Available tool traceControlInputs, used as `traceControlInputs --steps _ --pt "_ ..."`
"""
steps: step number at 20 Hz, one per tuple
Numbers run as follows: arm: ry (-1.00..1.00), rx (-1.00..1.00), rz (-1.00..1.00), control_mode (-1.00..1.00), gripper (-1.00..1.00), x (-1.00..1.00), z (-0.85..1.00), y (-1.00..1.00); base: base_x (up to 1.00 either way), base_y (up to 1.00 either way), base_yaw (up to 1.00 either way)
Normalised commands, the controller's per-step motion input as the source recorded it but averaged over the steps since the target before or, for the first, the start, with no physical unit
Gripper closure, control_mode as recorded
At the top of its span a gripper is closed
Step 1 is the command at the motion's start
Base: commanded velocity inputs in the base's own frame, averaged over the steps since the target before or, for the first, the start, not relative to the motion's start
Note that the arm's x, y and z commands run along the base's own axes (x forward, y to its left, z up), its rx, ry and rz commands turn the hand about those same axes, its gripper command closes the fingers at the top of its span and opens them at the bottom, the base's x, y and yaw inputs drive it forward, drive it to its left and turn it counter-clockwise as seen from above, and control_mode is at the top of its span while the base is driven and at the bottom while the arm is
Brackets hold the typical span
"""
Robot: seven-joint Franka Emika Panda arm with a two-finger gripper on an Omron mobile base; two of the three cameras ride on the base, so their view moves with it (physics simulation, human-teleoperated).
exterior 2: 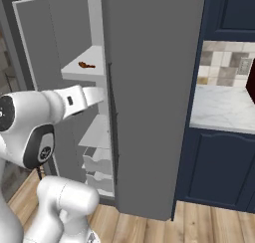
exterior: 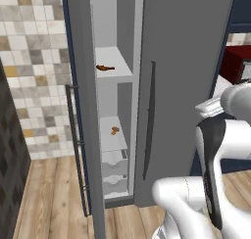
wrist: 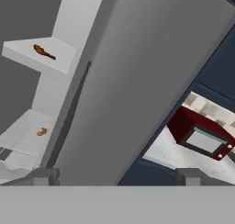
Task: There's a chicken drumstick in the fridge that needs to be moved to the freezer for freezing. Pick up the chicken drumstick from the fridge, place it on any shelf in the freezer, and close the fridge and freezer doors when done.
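The chicken drumstick (exterior: 104, 67) (exterior 2: 86, 65) (wrist: 44, 52), slim and dark reddish-brown, lies on an upper white shelf (exterior: 117, 71) of the freezer (exterior: 115, 37), the narrow compartment. The freezer door (exterior: 84, 110) stands wide open, seen edge-on, with its dark bar handle (exterior: 74, 145) on the outside. The wide fridge door (exterior: 186, 86) is closed flat, its handle (exterior: 149, 120) beside the freezer opening. My gripper (wrist: 117, 177) is open, its fingertips (wrist: 43, 176) far apart with nothing between them. It hangs in front of the fridge door, clear of the shelves.
A small orange-tan lump (exterior: 114, 131) (wrist: 41, 132) sits on a lower freezer shelf, above white drawers (exterior: 115, 169). A dark red microwave (wrist: 202, 136) stands on the marble counter (exterior 2: 224, 107) to the right, over dark blue cabinets (exterior 2: 219, 162). A tiled wall (exterior: 34, 61) is at left.
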Motion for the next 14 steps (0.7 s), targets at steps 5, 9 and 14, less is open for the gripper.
traceControlInputs --steps 5,9,14 --pt "-0.01 -0.07 0.0 -1.0 -1.0 -0.2 0.0 1.0 0.0 0.0 0.0" --pt "0.0 -0.06 0.0 -1.0 -1.0 -0.01 0.0 1.0 0.0 0.0 0.0" --pt "-0.04 -0.12 0.01 -1.0 -1.0 0.0 -0.03 1.0 0.0 0.0 0.0"
